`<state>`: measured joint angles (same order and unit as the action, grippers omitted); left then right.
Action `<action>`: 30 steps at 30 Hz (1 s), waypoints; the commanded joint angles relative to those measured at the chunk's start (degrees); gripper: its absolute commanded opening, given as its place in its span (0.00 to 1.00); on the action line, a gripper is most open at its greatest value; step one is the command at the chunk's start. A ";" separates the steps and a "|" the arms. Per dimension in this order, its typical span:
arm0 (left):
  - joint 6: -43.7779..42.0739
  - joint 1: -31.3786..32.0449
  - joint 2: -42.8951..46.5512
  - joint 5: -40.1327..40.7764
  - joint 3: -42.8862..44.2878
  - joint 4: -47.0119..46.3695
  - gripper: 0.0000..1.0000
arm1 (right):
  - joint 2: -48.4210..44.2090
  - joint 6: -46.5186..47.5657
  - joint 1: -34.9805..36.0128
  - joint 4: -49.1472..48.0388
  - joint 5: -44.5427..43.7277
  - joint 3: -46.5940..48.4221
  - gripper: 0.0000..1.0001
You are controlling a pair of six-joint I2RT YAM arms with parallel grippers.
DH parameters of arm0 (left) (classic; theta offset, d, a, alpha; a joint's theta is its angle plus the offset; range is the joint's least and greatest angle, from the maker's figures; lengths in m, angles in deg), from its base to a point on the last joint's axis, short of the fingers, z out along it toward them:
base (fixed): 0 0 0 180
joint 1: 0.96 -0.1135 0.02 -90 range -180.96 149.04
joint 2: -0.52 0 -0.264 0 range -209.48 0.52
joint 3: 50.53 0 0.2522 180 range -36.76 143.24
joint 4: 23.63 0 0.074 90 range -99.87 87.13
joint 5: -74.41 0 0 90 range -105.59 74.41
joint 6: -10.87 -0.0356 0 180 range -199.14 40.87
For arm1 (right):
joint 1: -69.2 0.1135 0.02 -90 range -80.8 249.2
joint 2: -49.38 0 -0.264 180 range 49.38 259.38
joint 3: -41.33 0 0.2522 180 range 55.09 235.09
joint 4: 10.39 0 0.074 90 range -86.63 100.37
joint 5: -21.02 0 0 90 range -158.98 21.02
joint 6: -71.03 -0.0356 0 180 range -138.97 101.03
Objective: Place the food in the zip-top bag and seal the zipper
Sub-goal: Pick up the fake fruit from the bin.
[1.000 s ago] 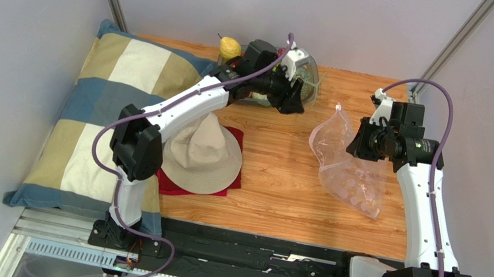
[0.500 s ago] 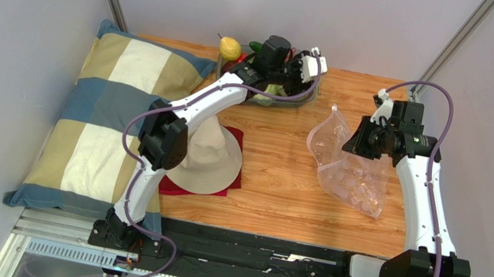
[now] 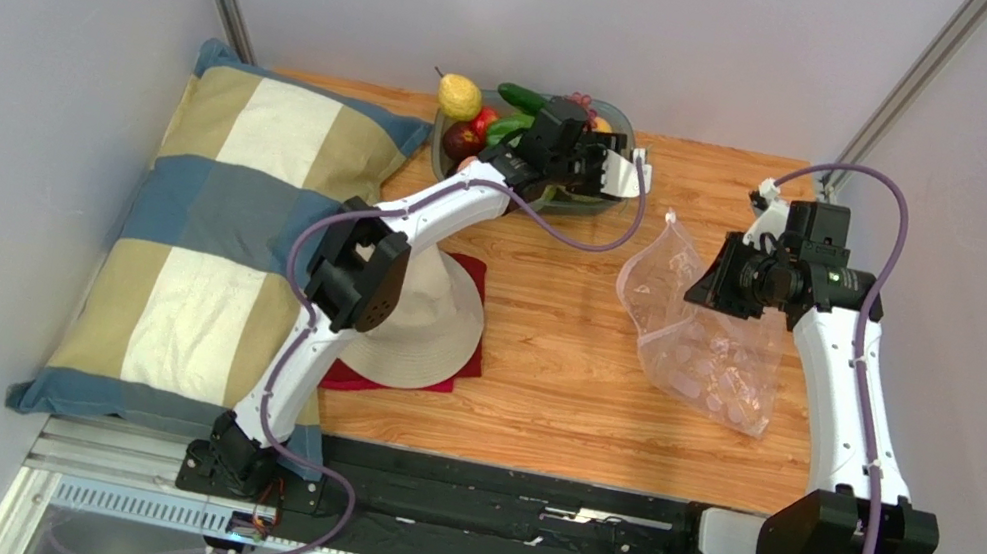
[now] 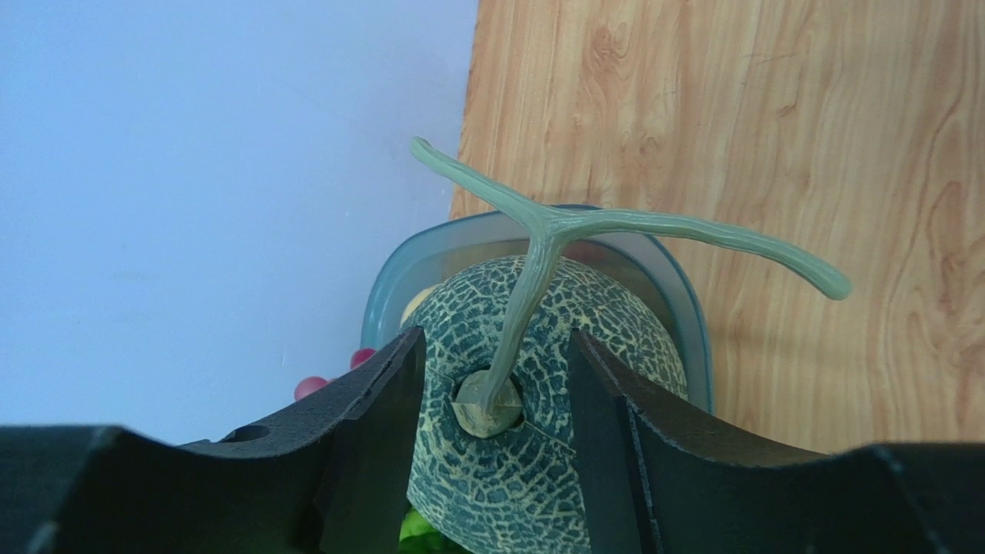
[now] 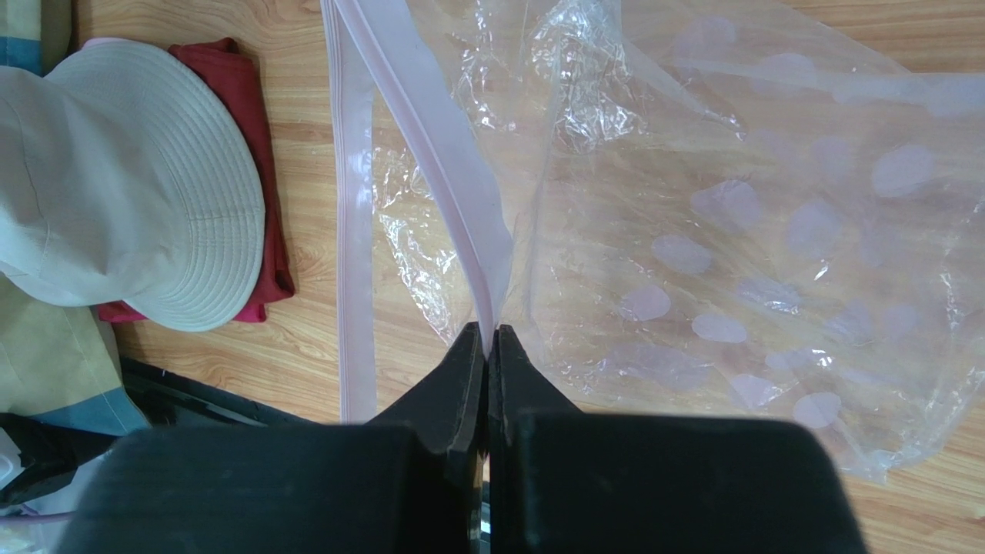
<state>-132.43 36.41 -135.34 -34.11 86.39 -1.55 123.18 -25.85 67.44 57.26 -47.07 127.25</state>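
My left gripper (image 4: pixel 495 346) is half open at the green melon (image 4: pixel 526 479), one finger on each side, its T-shaped stem (image 4: pixel 543 231) pointing away. The melon lies in the right end of the grey bowl (image 4: pixel 697 335). In the top view the left gripper (image 3: pixel 620 173) is at the bowl (image 3: pixel 582 208), which holds a yellow pear (image 3: pixel 457 94), a red fruit (image 3: pixel 464 140) and a green vegetable (image 3: pixel 522 97). My right gripper (image 5: pixel 491 329) is shut on one pink zipper (image 5: pixel 445 162) lip of the clear zip-top bag (image 5: pixel 752 231), holding it up. The other lip (image 5: pixel 356 231) hangs apart, so the mouth gapes.
A beige hat (image 3: pixel 412 301) lies on a red cloth (image 3: pixel 353 374) left of centre. A checked pillow (image 3: pixel 216 244) fills the table's left side. The bag (image 3: pixel 708 353) lies on the wood at the right, with the right gripper (image 3: pixel 715 283) above it. Walls enclose the back and sides.
My left arm has swung and its wrist has turned, carrying the gripper from the bowl's front to over its right end. The right gripper and bag have barely moved.
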 commanded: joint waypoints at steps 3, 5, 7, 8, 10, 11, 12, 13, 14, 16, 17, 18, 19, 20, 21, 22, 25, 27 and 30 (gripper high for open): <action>-3.39 0.25 -1.96 -0.64 3.49 -4.98 0.52 | -0.15 -0.51 -0.53 -1.24 1.29 2.37 0.00; -4.00 0.43 -2.84 -0.46 4.37 -4.80 0.50 | 0.03 -0.51 -0.61 -1.24 1.29 2.46 0.00; -3.83 0.43 -3.54 -0.55 4.99 -4.89 0.48 | 0.20 -0.77 -0.61 -1.15 1.55 2.55 0.00; -3.40 0.52 -3.80 -0.72 5.17 -4.89 0.47 | 0.20 -0.77 -0.70 -1.24 1.73 2.55 0.00; -3.30 0.69 -3.98 -1.34 5.26 -4.89 0.45 | 0.29 -0.68 -0.70 -1.07 1.82 2.72 0.00; -3.13 0.78 -4.07 -1.60 5.26 -4.89 0.45 | 0.47 -0.77 -0.79 -1.07 1.82 2.64 0.00; -3.13 0.87 -4.16 -1.95 5.34 -4.80 0.45 | 0.47 -0.69 -0.79 -1.15 1.99 2.63 0.00; -2.95 0.95 -4.24 -2.30 5.52 -4.71 0.45 | 0.64 -0.77 -0.79 -1.07 2.17 2.72 0.00; -2.78 0.96 -4.33 -2.48 5.69 -4.71 0.45 | 0.73 -0.86 -0.79 -1.07 2.17 2.72 0.00; -2.08 0.96 -4.86 -2.92 6.39 -4.45 0.45 | 0.73 -0.95 -0.88 -0.98 2.26 2.81 0.00; -1.81 0.96 -5.12 -3.01 6.92 -4.28 0.45 | 0.82 -0.86 -0.96 -0.98 2.35 2.90 0.00; -1.72 0.96 -5.73 -3.01 7.97 -3.93 0.42 | 0.82 -0.95 -0.97 -0.98 2.26 2.90 0.00; -1.29 0.96 -5.91 -3.01 8.41 -3.49 0.41 | 0.82 -0.95 -1.05 -0.98 2.43 2.90 0.00; -1.02 0.96 -6.09 -3.10 8.68 -3.40 0.39 | 0.82 -0.95 -1.05 -0.98 2.43 2.90 0.00; -0.58 1.04 -6.00 -3.27 8.86 -3.39 0.37 | 0.91 -0.95 -1.14 -0.98 2.52 2.90 0.00; -0.14 1.04 -5.74 -3.27 8.86 -3.48 0.37 | 0.91 -0.86 -1.14 -0.98 2.61 2.81 0.00; -0.14 1.31 -5.74 -3.62 9.12 -2.96 0.32 | 1.08 -1.04 -1.23 -0.89 2.96 2.81 0.00; -0.23 1.40 -5.83 -3.27 9.47 -2.43 0.20 | 1.26 -1.12 -1.23 -0.98 3.14 2.90 0.00; 0.21 1.40 -5.30 -2.57 9.47 -2.34 0.03 | 1.43 -1.30 -1.40 -0.98 3.75 3.16 0.00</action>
<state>-133.09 37.32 -141.19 -35.36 93.27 -3.89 124.30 -26.33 66.41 57.30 -44.84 127.60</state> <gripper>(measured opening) 0.139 0.010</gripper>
